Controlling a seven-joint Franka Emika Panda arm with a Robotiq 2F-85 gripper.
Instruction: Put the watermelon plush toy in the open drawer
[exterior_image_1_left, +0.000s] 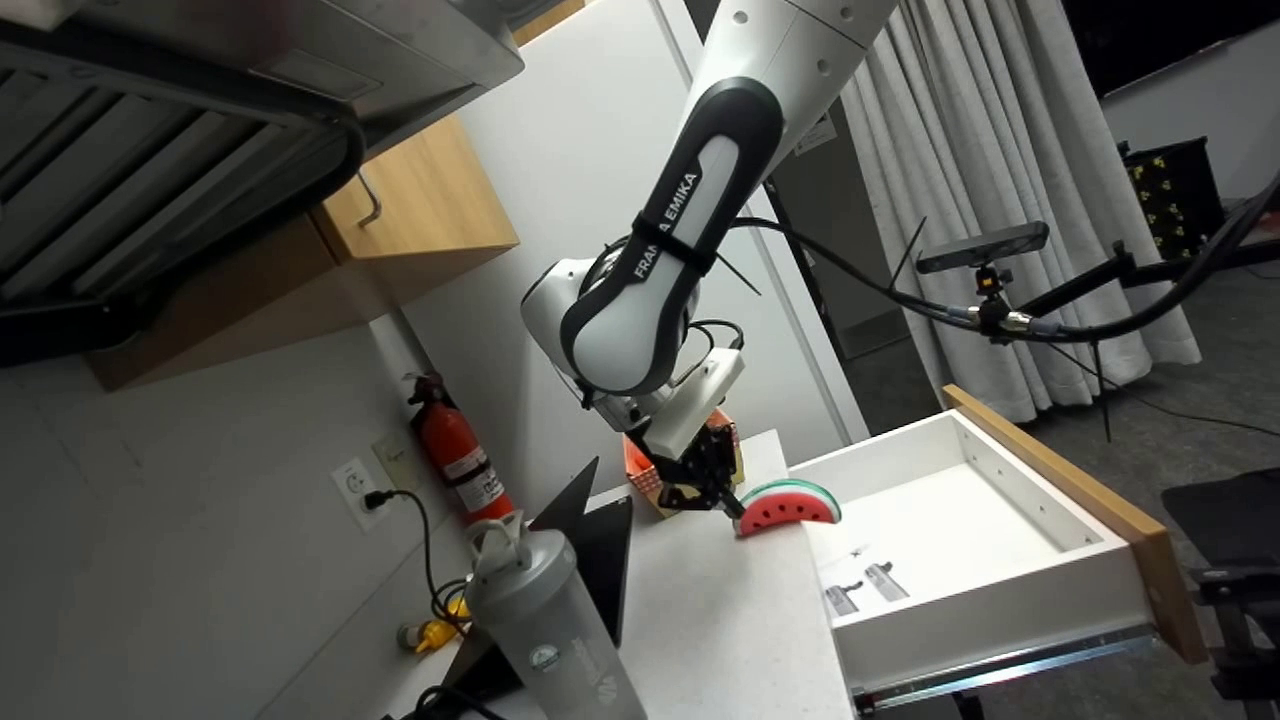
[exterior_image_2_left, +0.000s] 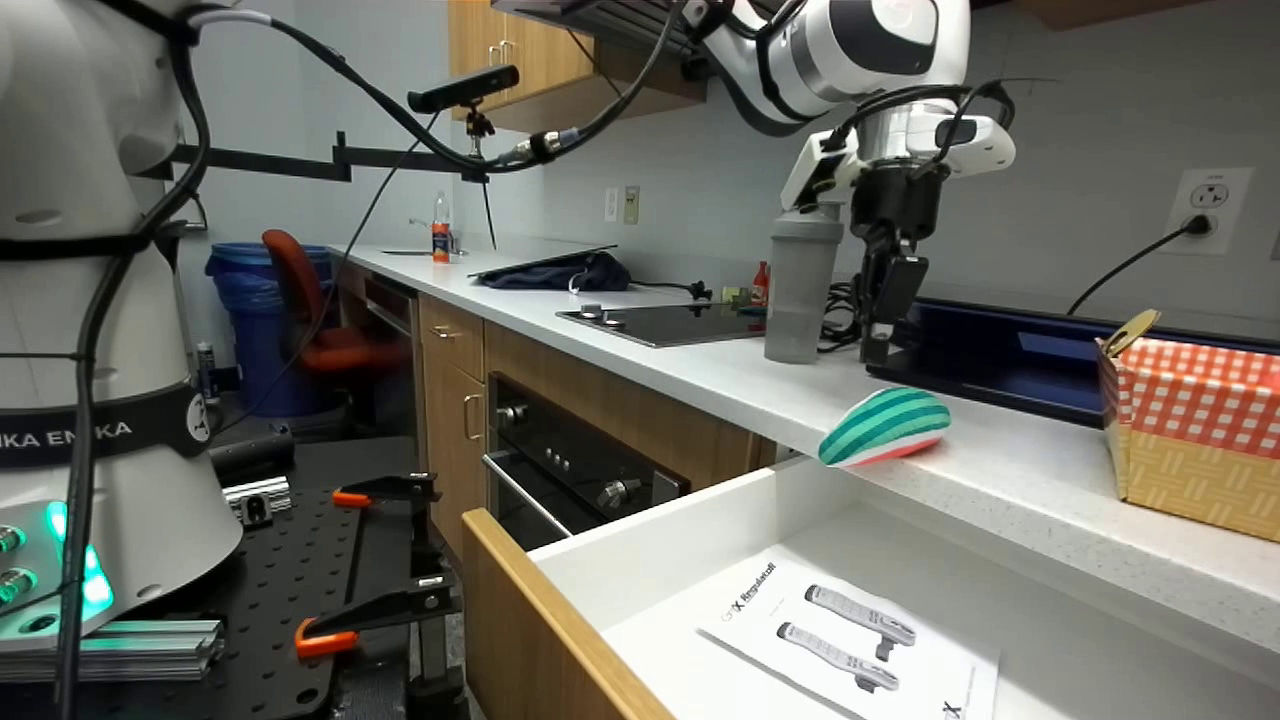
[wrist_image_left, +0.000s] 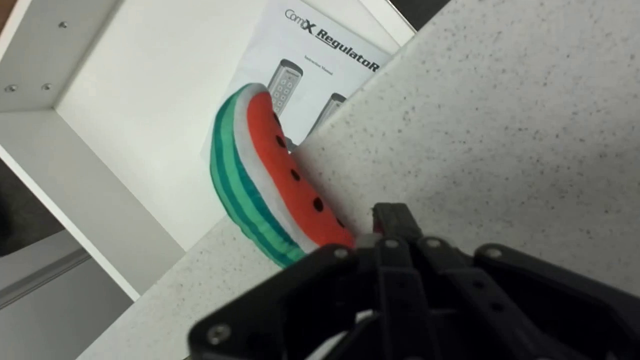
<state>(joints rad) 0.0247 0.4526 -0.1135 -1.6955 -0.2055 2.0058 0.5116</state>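
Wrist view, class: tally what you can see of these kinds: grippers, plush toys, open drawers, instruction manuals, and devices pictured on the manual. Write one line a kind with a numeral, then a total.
Gripper: 1
Watermelon plush toy: 1
Open drawer: 1
Instruction manual: 1
Pictured devices: 2 (both partly hidden)
Total: 6

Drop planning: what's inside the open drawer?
An instruction manual lies in the open drawer. Anything under the manual, or at the back beneath the countertop, can't be seen.
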